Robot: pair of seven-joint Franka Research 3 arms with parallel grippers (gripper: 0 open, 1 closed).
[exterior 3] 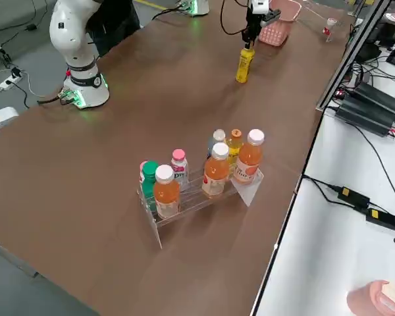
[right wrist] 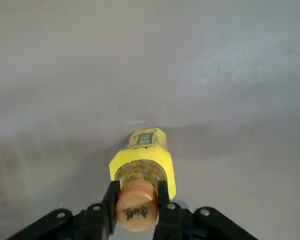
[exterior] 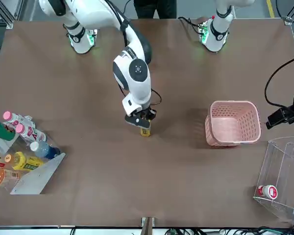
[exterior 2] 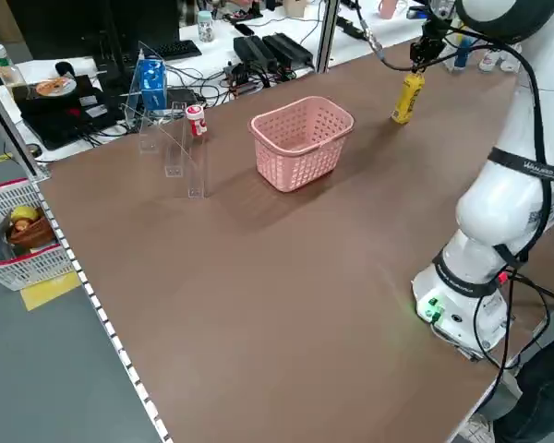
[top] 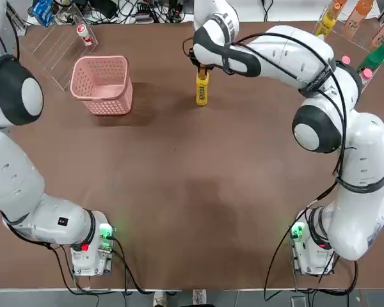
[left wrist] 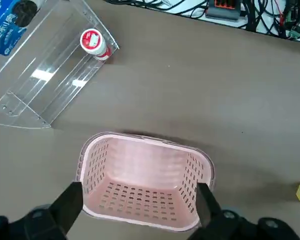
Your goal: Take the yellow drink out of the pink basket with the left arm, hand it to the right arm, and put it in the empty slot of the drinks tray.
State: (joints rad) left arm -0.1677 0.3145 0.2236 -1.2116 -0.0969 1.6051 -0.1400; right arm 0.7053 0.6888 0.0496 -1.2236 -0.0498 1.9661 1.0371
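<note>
Bottle (right wrist: 146,160) is standing below the right claw (right wrist: 138,197), which is gripping it near the cap, probably leaving the body free for sliding into the rack (exterior 3: 201,197). The left claw (left wrist: 140,207) is standing open above the empty basket (left wrist: 147,180).

A small red-and-white container (exterior 2: 195,119) was held in a clear acrylic box (left wrist: 55,75). A blue packet (exterior 2: 154,85) could be seen beside a black keyboard (exterior 2: 173,51). A green bottle (exterior 3: 149,176) was grouped with orange bottles (exterior 3: 215,174) and a pink-capped bottle (exterior 3: 180,166). A white basket (exterior 2: 26,269) was set near yellow paper (exterior 2: 52,290). A person's legs (exterior: 157,9) were seen behind the surface (exterior: 137,196).
</note>
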